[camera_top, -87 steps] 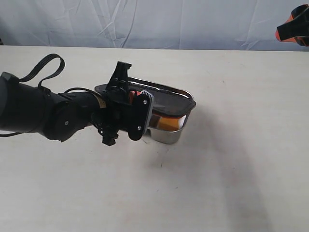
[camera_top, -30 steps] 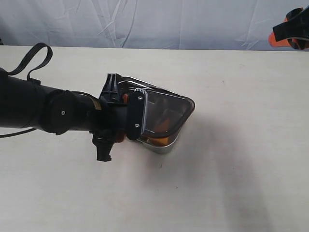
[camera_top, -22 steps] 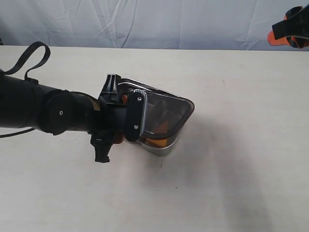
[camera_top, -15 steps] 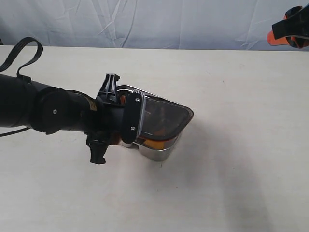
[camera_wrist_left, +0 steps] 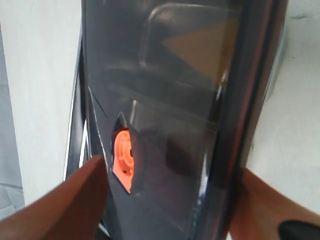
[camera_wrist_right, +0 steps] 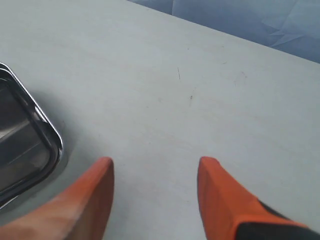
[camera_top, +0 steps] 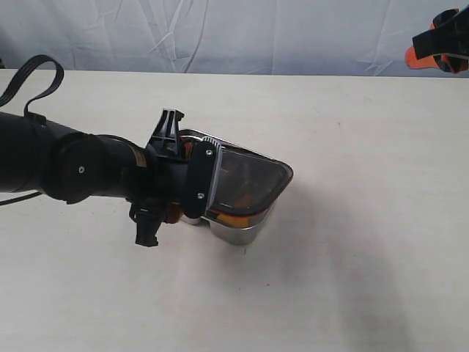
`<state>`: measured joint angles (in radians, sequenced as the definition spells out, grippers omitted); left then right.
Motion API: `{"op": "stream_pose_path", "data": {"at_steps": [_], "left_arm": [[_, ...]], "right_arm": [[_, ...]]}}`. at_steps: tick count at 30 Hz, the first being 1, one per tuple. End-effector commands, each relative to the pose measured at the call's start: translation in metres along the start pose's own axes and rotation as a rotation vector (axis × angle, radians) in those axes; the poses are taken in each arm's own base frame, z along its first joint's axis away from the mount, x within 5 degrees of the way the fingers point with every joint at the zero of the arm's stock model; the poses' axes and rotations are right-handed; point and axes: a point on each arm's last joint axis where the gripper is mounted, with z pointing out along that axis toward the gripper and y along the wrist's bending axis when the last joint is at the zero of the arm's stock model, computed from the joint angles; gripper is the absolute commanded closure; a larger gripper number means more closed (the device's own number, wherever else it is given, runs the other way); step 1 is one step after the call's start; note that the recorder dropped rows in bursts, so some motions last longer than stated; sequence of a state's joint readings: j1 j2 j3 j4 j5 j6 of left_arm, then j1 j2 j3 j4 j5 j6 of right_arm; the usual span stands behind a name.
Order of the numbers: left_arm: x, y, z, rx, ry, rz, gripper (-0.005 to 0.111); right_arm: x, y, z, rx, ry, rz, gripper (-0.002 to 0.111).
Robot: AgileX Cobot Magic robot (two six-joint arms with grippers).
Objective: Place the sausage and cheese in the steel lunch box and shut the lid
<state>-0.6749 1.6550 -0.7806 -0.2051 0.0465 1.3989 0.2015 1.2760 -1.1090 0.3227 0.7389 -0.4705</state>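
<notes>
My left gripper [camera_top: 192, 183] is part open around the dark see-through lid [camera_top: 245, 180], one finger on each long edge. The lid sits tilted over the steel lunch box [camera_top: 236, 233], which shows only as a shiny wall below the lid's near edge. In the left wrist view the lid [camera_wrist_left: 190, 110] fills the frame between my fingers [camera_wrist_left: 85, 185], with its orange valve [camera_wrist_left: 122, 160] showing. The cheese [camera_wrist_left: 200, 50] shows dimly through the lid as an orange-brown triangle. The sausage is hidden. My right gripper [camera_top: 440, 45] hangs open at the far right, high off the table.
A pale table [camera_top: 352, 242] carries the box, with a blue-grey cloth backdrop [camera_top: 256, 29] behind it. The right wrist view shows one steel corner of the box [camera_wrist_right: 52, 137] and bare tabletop under my open right gripper [camera_wrist_right: 155, 167]. A black strap [camera_top: 29, 77] loops off the left arm.
My left gripper has drawn back to the left with the lid, and the lid and box have turned and slid slightly left and toward the front. The right gripper has barely moved.
</notes>
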Motion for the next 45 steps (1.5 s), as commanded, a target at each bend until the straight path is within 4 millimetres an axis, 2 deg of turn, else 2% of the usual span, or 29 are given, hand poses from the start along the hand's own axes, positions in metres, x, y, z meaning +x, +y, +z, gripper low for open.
{"op": "stream_pose_path", "data": {"at_steps": [1, 5, 10, 17, 23, 25, 27, 28, 31, 35, 41, 45], "left_arm": [[0.002, -0.005, -0.006, 0.05, 0.009, -0.011, 0.045], [0.0, -0.003, -0.014, 0.048, 0.004, 0.006, 0.045], [-0.001, 0.002, -0.023, 0.022, -0.004, 0.029, 0.045], [-0.001, 0.001, -0.023, 0.026, -0.004, 0.027, 0.045], [-0.002, -0.001, -0.033, 0.069, -0.001, 0.028, 0.045], [-0.003, 0.003, -0.039, 0.044, -0.009, 0.03, 0.045], [-0.005, 0.006, -0.049, 0.027, -0.019, 0.009, 0.045], [-0.005, 0.007, -0.053, 0.016, -0.023, -0.025, 0.045], [-0.007, 0.013, -0.068, -0.028, -0.046, -0.289, 0.045], [-0.009, 0.017, -0.082, -0.047, -0.078, -0.662, 0.045], [-0.008, 0.016, -0.082, -0.028, -0.079, -1.017, 0.045], [0.006, 0.017, -0.083, -0.019, -0.032, -1.225, 0.045]], "right_arm": [[-0.001, -0.001, -0.002, 0.006, -0.014, 0.003, 0.058], [0.002, 0.003, 0.002, -0.051, 0.031, 0.041, 0.058], [0.008, 0.004, 0.021, -0.096, 0.09, 0.084, 0.058], [0.018, 0.002, 0.045, -0.121, 0.156, 0.123, 0.058], [0.019, 0.008, 0.052, -0.197, 0.168, 0.202, 0.058], [0.025, 0.012, 0.061, -0.253, 0.192, 0.263, 0.058], [0.043, 0.02, 0.075, -0.338, 0.275, 0.366, 0.058], [0.051, 0.023, 0.081, -0.36, 0.3, 0.409, 0.058], [0.076, 0.034, 0.095, -0.451, 0.303, 0.569, 0.058], [0.098, 0.047, 0.099, -0.561, 0.256, 0.764, 0.058], [0.114, 0.055, 0.1, -0.622, 0.24, 0.886, 0.058], [0.121, 0.058, 0.1, -0.625, 0.256, 0.918, 0.058]]}}
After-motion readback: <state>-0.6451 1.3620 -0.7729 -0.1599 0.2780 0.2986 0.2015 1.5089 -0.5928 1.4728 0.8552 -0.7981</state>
